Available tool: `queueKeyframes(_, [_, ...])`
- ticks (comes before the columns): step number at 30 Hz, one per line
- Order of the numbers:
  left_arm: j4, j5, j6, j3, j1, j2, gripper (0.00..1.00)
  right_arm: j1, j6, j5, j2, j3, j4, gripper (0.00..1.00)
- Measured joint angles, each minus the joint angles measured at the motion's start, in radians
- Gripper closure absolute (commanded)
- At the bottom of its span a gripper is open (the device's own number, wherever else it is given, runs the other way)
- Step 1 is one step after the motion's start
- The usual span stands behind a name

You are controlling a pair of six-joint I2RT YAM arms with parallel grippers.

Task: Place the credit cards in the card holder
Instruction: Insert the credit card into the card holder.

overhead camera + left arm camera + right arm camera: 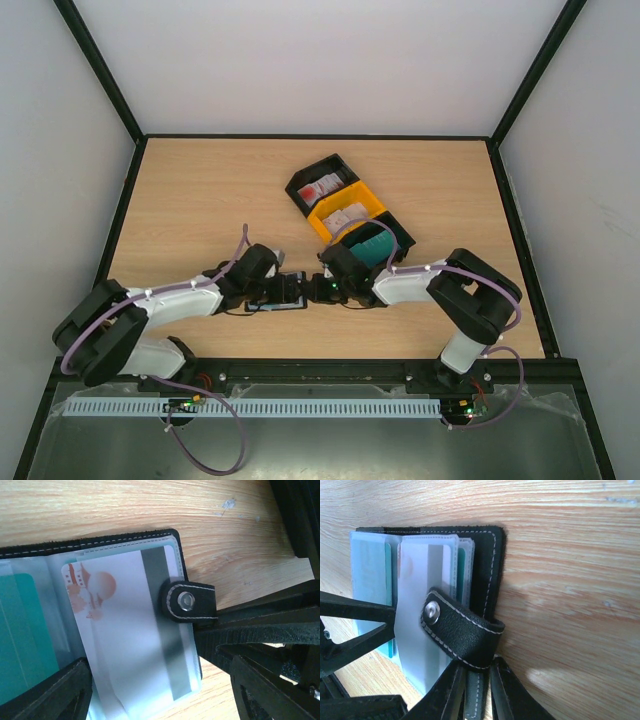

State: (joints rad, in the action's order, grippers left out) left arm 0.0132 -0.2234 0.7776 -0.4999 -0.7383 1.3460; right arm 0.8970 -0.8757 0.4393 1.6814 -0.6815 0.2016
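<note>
Overhead view of a wooden table (200, 200) with two robot arms meeting near its front edge. On the left, the left gripper (157, 680) hangs over an open black card holder (485, 570) that lies flat on the wood. Its jaws stand wide apart and hold nothing, with one finger over the holder's teal side and the other off its edge. Inside the holder a teal card (20, 630) sits in a clear sleeve. Beside it is a white card with red blotches (125, 630) and a grey stripe, only partly inside its sleeve. That card's long axis runs parallel to the holder's spine, and its exposed long side faces the spine. The left arm is therefore the nearer one and seems best placed to push the card home, away from itself across that axis. Just to the right, the right gripper (475, 695) is closed on the holder's snap strap (460, 635), apparently pinning the holder in place. Farther right and back, three trays sit in a diagonal row: a black tray (300, 190) with a red-blotched card, a yellow tray (322, 222) with pale cards, and a second black tray (403, 238) with teal cards. More cards appear to remain to be loaded.
</note>
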Motion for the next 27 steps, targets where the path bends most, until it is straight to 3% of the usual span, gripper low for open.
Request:
queueKeyframes(8, [-0.142, 0.065, -0.014, -0.043, -0.004, -0.044, 0.12, 0.0, 0.005, -0.032, -0.012, -0.003, -0.023, 0.82])
queueKeyframes(15, [-0.238, 0.132, -0.016, -0.055, 0.05, -0.123, 0.11, 0.0, 0.024, -0.079, -0.043, -0.005, -0.085, 0.79])
queueKeyframes(22, [-0.299, 0.172, 0.004, -0.026, 0.16, -0.195, 0.2, 0.0, 0.043, -0.103, -0.055, -0.011, -0.121, 0.76])
queueKeyframes(27, [-0.324, 0.176, 0.024, 0.033, 0.211, -0.231, 0.2, 0.001, 0.051, -0.101, -0.058, -0.011, -0.124, 0.74])
